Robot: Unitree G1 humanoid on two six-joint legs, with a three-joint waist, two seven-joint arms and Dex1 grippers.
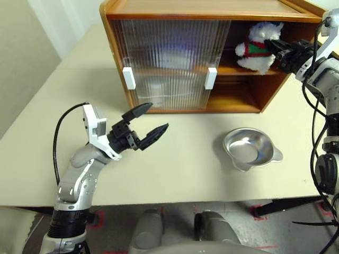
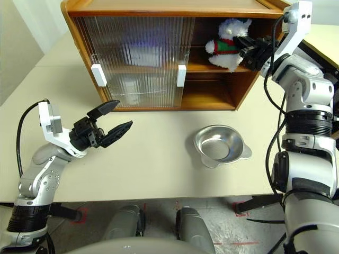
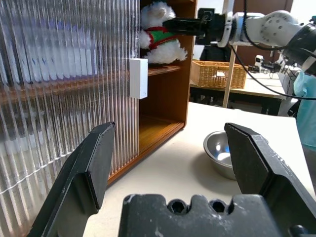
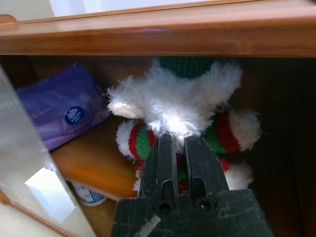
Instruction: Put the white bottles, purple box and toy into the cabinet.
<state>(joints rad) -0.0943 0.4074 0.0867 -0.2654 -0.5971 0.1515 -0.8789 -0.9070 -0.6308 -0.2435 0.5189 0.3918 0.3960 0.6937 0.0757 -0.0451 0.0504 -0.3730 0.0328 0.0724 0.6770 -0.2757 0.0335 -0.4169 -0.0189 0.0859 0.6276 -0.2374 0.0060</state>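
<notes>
Toy (image 1: 258, 46): on the cabinet (image 1: 212, 10) shelf, pinched in my right gripper (image 4: 178, 143)
Box (image 4: 59, 111): shelved
Left gripper (image 1: 150, 119): wide open, empty
Right: release

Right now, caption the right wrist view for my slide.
Right gripper shut on the toy at the cabinet shelf, purple box beside it.

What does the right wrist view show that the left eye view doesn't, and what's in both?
Right wrist alone: the purple box on the inner shelf, a clear white bottle below it. Left eye alone: the open left gripper over the table, and the silver bowl. Both: the toy pinched by the right gripper inside the cabinet.
</notes>
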